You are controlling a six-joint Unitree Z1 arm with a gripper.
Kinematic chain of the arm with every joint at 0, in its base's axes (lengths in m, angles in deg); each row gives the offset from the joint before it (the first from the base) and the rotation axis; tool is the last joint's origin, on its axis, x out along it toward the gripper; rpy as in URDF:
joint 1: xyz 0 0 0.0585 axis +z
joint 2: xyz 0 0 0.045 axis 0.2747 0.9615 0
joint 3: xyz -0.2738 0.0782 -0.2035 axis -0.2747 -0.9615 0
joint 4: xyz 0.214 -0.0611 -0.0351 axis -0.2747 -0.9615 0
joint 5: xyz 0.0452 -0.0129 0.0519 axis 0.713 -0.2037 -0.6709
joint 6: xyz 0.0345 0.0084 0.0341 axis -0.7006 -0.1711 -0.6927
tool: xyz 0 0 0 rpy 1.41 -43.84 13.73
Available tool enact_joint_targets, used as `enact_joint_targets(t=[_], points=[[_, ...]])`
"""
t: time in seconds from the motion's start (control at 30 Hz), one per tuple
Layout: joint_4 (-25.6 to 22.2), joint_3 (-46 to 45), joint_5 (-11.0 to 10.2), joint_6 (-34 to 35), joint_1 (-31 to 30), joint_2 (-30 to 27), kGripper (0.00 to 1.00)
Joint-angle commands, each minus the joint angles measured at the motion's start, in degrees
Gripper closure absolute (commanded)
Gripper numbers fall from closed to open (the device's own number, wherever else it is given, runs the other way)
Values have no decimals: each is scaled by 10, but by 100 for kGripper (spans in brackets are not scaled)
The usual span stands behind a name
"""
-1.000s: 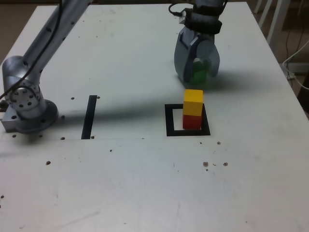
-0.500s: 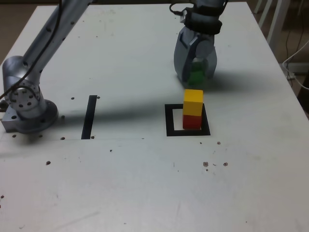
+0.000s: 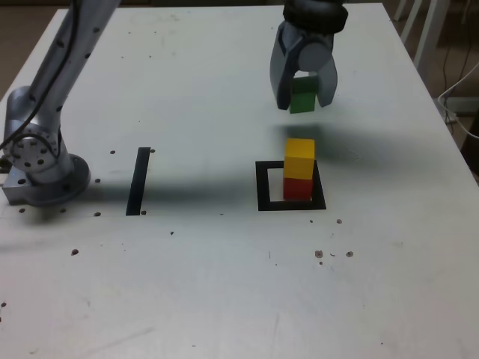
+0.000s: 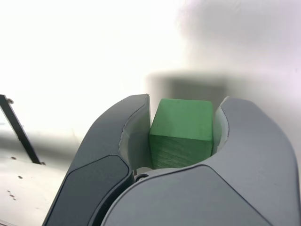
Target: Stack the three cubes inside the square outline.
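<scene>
White matte tabletop (image 3: 202,284) w/ small dark specks under me, bright in both views. Grey curved-finger gripper (image 3: 305,88) of mine is clamped on the solid green matte cube (image 4: 182,132), held clear of the table, prob. so it can pass over the stack. Solid yellow cube (image 3: 299,158) sits on the solid red cube (image 3: 297,188), inside the black square outline (image 3: 263,205), toward its right side in the ext. view; green likely goes on top, so I need height first & a level, centred release

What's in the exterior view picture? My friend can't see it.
A robot arm's gripper holds a green cube above a white table. Nearby, a yellow cube sits on a red cube inside a black square outline.
</scene>
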Motion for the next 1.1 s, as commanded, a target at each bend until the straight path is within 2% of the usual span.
enact_joint_targets(t=[0.0,0.47,1.07], points=[[-8,-4,-2,0,-11,-18,71],[-39,-14,19,6,-70,-65,71],[-53,-24,37,29,-138,-69,71]])
